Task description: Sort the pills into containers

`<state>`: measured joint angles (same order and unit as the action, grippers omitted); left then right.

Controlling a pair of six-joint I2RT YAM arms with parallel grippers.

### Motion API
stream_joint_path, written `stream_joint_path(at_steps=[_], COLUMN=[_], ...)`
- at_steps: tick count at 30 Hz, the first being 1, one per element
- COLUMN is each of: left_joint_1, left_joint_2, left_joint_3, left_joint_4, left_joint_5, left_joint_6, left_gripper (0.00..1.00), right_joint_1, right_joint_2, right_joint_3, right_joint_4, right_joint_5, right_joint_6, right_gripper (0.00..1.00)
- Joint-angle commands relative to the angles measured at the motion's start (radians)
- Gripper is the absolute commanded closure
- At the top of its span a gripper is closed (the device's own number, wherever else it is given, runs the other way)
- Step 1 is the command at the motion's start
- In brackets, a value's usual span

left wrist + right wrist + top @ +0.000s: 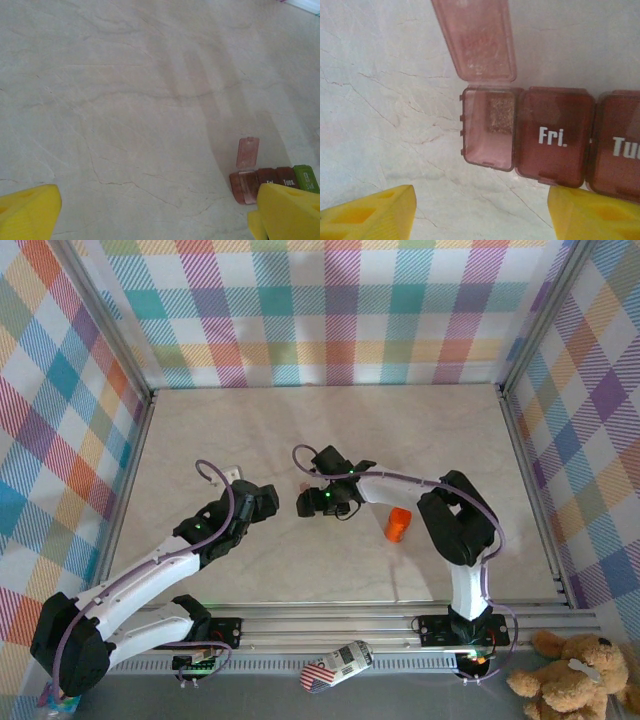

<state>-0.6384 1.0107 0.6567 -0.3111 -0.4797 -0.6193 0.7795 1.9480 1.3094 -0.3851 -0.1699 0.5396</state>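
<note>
The containers (552, 135) are a dark red-brown strip lying on the marble table. The end compartment (487, 127) stands open with its lid (477, 40) flipped back, and it looks empty. Beside it are shut compartments marked "Fri." and "Tu". My right gripper (482, 217) hovers just before the open compartment, open, with nothing between its yellow fingers (370, 215). In the left wrist view the containers (270, 180) show a green end (306, 177) at lower right. My left gripper (155, 220) is open over bare table to the left of them. The pills are out of view.
An orange cylindrical bottle (398, 525) stands right of my right gripper (315, 502), close under that arm. My left gripper (255, 502) is a short gap to the left. A small white object (232, 473) lies behind the left arm. Plaid walls (320, 310) enclose the table.
</note>
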Motion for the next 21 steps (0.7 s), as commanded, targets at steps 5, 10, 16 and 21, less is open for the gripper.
stream_joint_path(at_steps=[5, 10, 16, 21], left_joint_1=[0.009, 0.009, 0.010, 0.009], left_joint_2=[0.018, 0.016, 0.016, 0.035], left_joint_3=[-0.008, -0.008, -0.004, 0.013], left_joint_4=[0.004, 0.001, -0.008, -0.026], left_joint_5=[0.016, 0.019, 0.043, 0.086], left_joint_6=[-0.020, -0.019, -0.010, 0.000], left_gripper=[0.00, 0.00, 0.00, 0.00], right_joint_1=[0.007, 0.007, 0.007, -0.002], right_joint_2=[0.038, 0.018, -0.148, -0.300], right_joint_3=[0.060, 0.059, -0.005, -0.045], right_joint_4=[-0.012, -0.027, -0.054, -0.153], right_joint_5=[-0.028, -0.043, -0.007, 0.096], right_joint_6=[0.010, -0.003, -0.031, -0.087], right_gripper=[0.30, 0.30, 0.30, 0.29])
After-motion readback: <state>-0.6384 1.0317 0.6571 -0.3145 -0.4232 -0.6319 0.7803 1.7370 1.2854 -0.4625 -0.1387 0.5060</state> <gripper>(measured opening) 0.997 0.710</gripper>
